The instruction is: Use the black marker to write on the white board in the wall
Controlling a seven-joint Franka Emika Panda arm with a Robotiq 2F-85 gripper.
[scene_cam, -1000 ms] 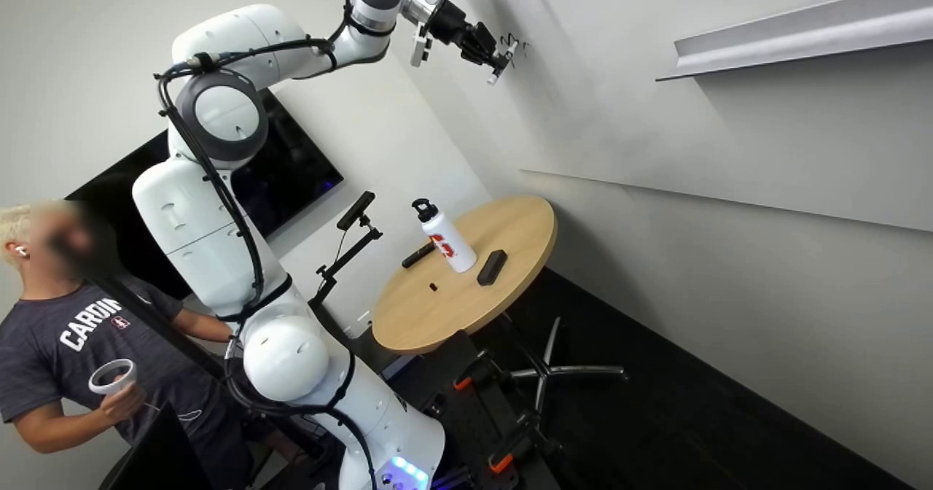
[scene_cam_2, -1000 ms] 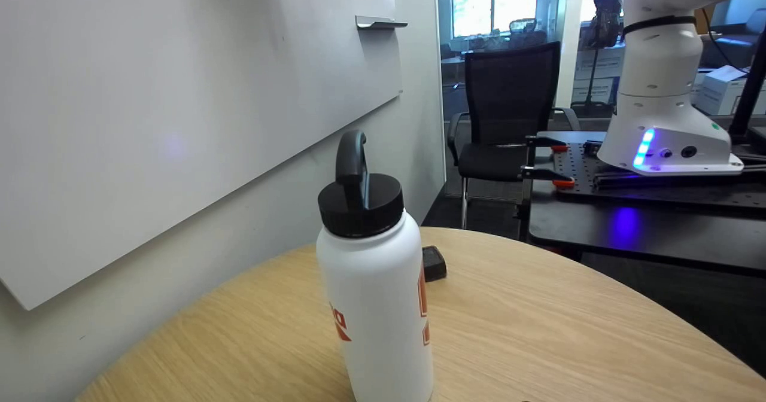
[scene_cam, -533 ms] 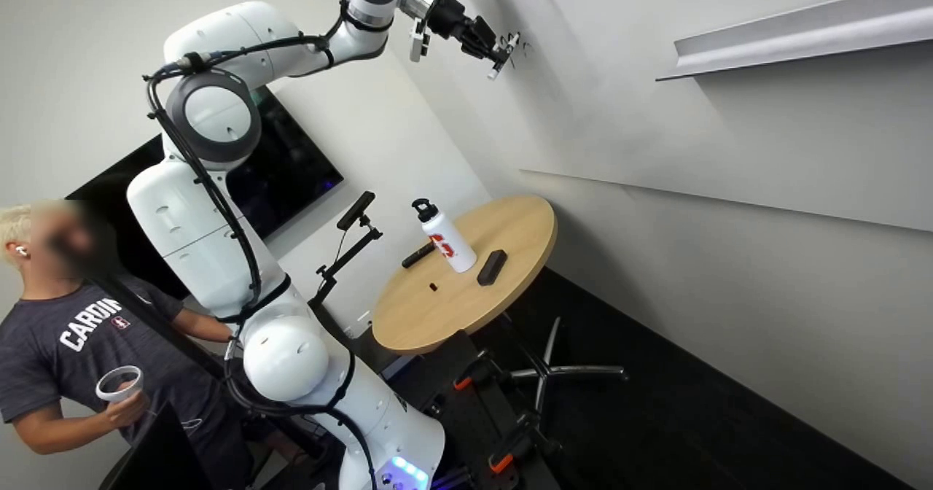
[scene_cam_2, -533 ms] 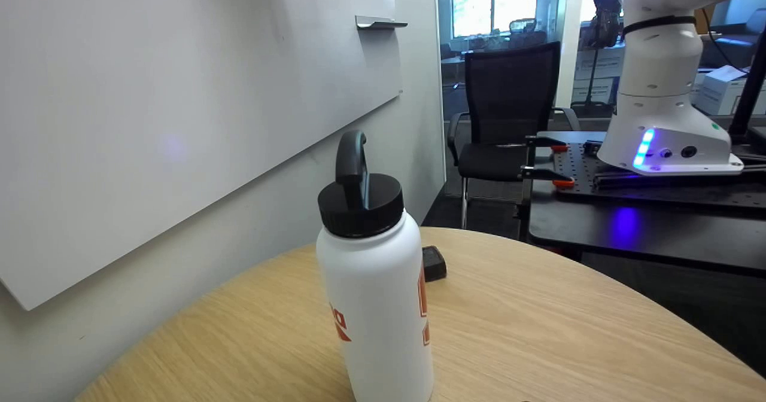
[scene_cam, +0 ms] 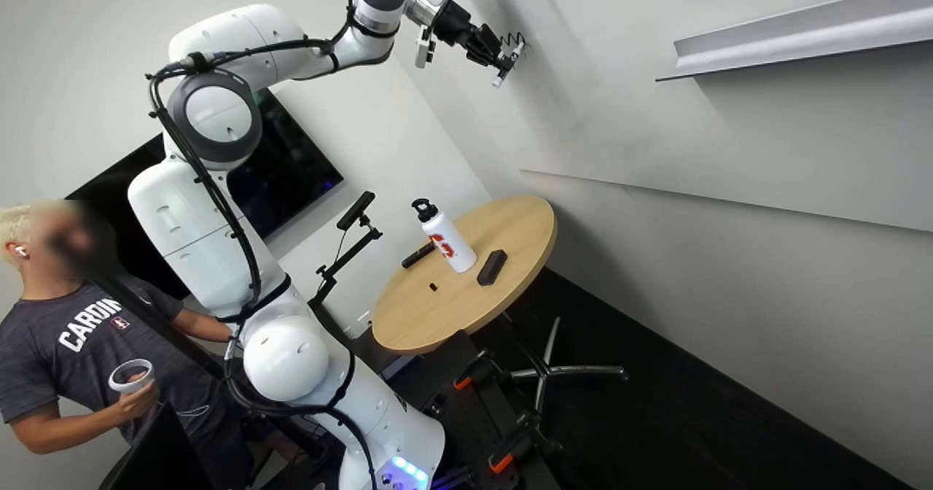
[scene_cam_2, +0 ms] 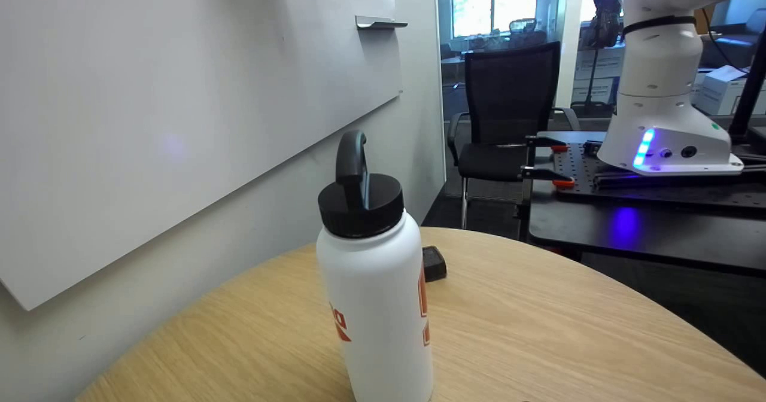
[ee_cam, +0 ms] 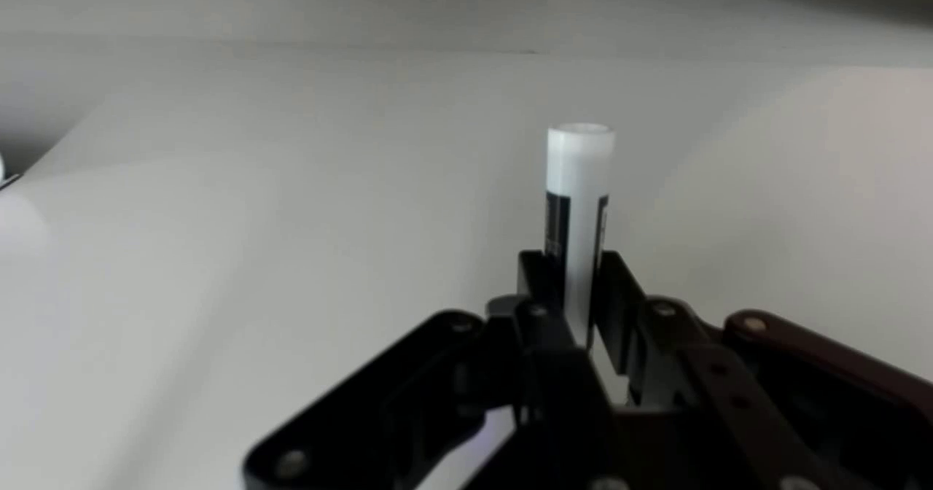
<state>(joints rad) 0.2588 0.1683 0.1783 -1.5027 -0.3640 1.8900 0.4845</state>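
A black end effector (ee_cam: 577,282) pinches the slim black-and-white cylindrical marker (ee_cam: 581,220); in an exterior view its long axis slants, top toward 1 o'clock, near dark scribbles (scene_cam: 513,38) on the smooth white board (scene_cam: 619,125).

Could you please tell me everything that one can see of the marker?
The marker is a slim, straight cylinder, white with black label panels and a blunt white end; it looks like smooth plastic. The end effector grips it between its fingers, both ends sticking out. It is tilted, one end close to the scribble on the white board; whether it touches is unclear.
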